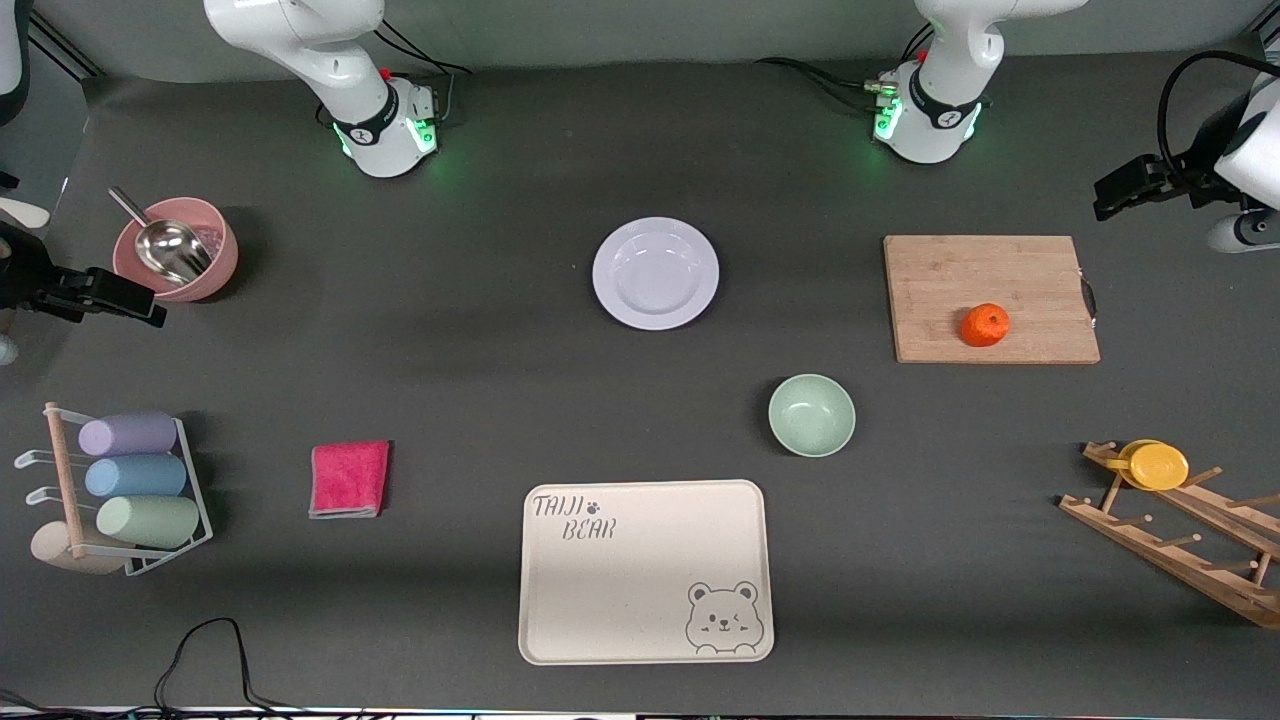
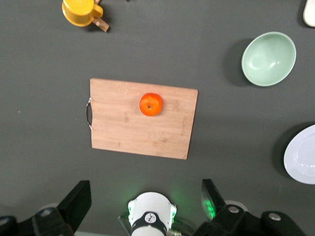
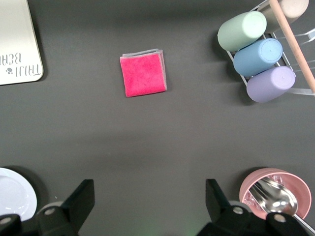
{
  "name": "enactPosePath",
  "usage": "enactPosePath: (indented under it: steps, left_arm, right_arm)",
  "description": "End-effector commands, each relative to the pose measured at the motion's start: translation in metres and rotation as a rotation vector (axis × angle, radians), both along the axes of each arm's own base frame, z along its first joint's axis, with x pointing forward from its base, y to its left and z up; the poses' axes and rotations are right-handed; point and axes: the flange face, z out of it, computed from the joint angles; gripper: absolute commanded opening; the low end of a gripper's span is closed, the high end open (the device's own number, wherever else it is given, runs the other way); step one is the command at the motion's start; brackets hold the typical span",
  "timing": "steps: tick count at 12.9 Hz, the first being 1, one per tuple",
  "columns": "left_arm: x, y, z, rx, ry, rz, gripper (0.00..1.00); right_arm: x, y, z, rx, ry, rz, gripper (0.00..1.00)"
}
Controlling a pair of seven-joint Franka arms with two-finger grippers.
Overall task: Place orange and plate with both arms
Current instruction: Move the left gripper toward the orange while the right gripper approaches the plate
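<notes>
Right gripper (image 1: pixel 110 297) at the front view's left edge, fingers spread wide, holding nothing, beside the pink bowl (image 1: pixel 178 250). Bare dark table (image 1: pixel 450 330) lies open around the plate (image 1: pixel 655 273), upper centre: round, shallow, pale lavender-white, wide rim. Orange (image 1: pixel 985 325) right of centre, small, bright, dimpled, resting on the wooden cutting board (image 1: pixel 990 298) near its lower edge. Left gripper (image 1: pixel 1140 187) at the upper right edge, fingers apart, empty.

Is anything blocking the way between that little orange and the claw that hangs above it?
Nothing visible. The orange sits alone on the cutting board, and the left gripper hangs open high over that end of the table, with only air between. The right gripper waits open at the right arm's end.
</notes>
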Motion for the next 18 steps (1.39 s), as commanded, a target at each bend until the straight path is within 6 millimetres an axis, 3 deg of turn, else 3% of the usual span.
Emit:
enactPosePath:
  steps: [1,3,5,7,10,11,15,18]
  left_arm:
    - [-0.016,0.004,0.013,0.001,0.025,-0.023,1.0]
    - [-0.039,0.034,0.018,-0.024,0.047,-0.013,1.0]
    - [-0.067,0.036,0.01,-0.021,0.041,-0.012,1.0]
    - [-0.089,0.036,-0.01,-0.018,0.015,-0.014,1.0]
    - [-0.086,0.034,-0.063,-0.015,0.024,-0.015,1.0]
    - [-0.083,0.034,-0.091,-0.015,0.021,-0.018,1.0]
    - [-0.076,0.04,-0.203,-0.014,0.0,-0.016,1.0]
    - [-0.052,0.046,-0.261,-0.019,0.02,-0.007,1.0]
  right_arm:
    - [-0.031,0.019,0.01,0.006,0.019,0.021,1.0]
    - [-0.053,0.05,0.008,0.009,0.015,-0.024,1.0]
    - [-0.063,0.08,0.003,0.009,0.011,-0.027,1.0]
    - [-0.072,0.12,-0.002,0.006,0.005,-0.028,1.0]
    - [-0.082,0.154,-0.011,0.013,-0.021,-0.044,1.0]
    - [-0.084,0.16,-0.014,0.016,-0.027,-0.051,1.0]
    - [-0.092,0.149,-0.031,0.154,0.015,-0.092,1.0]
    - [-0.112,0.149,-0.074,0.266,0.016,-0.069,1.0]
